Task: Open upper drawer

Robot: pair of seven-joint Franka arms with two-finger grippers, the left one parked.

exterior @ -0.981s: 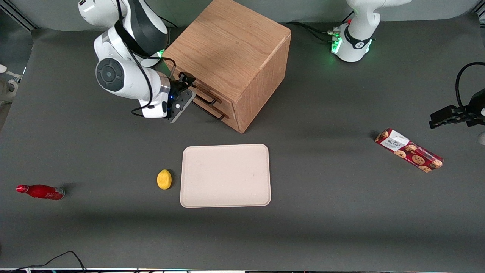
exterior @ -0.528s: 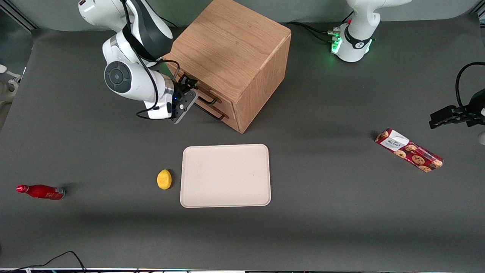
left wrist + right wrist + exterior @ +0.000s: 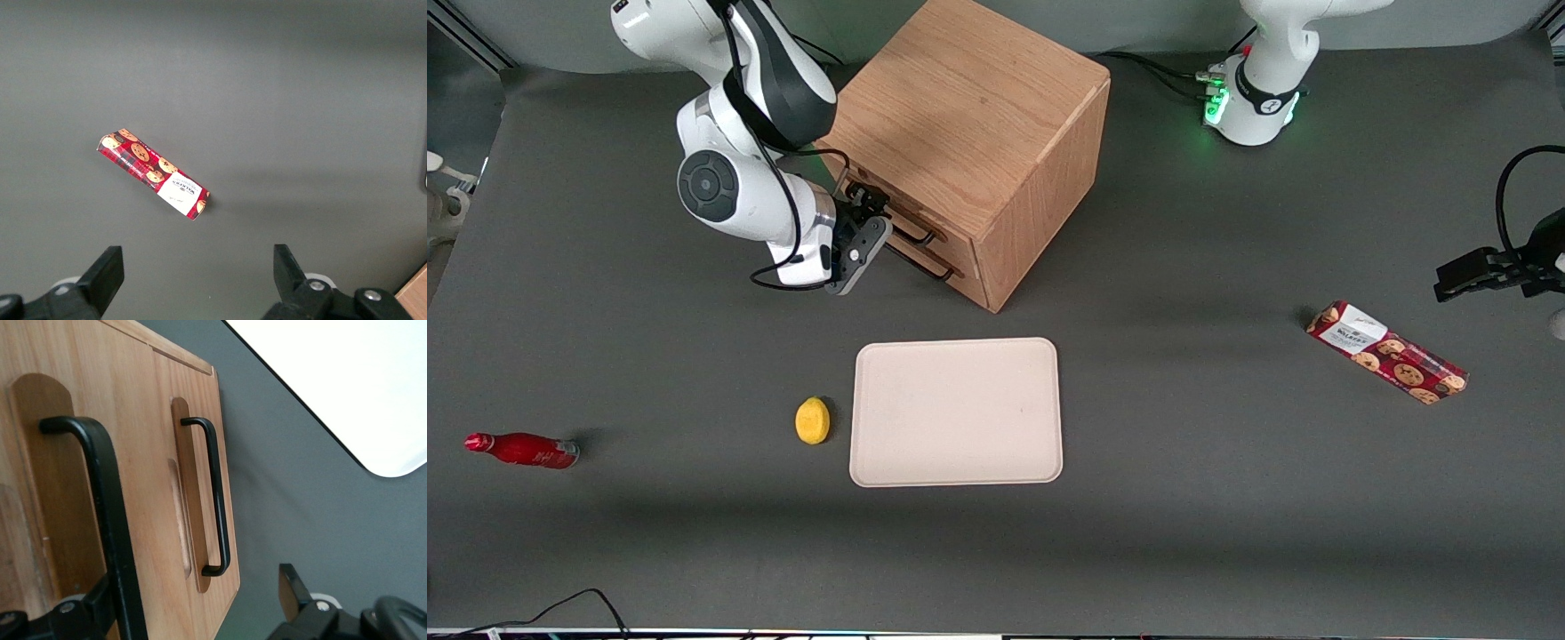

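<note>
The wooden cabinet (image 3: 969,116) stands at the back of the table, both drawers looking shut. The upper drawer (image 3: 137,453) has a thin black bar handle (image 3: 914,233); the lower drawer's handle (image 3: 925,264) sits just beneath it. My right gripper (image 3: 863,200) is open, right in front of the upper drawer at the handle's end. In the right wrist view the upper handle (image 3: 107,507) runs between the gripper's (image 3: 197,581) spread fingers, close beside one finger (image 3: 100,603). The lower handle (image 3: 217,500) shows farther off, near the table.
A beige tray (image 3: 956,413) lies nearer the front camera than the cabinet, with a yellow lemon (image 3: 812,420) beside it. A red bottle (image 3: 523,450) lies toward the working arm's end. A cookie box (image 3: 1387,352) lies toward the parked arm's end, also in the left wrist view (image 3: 153,172).
My right arm has come down a little at the cabinet front, keeping the gripper at the upper drawer's handle. The drawers have not moved.
</note>
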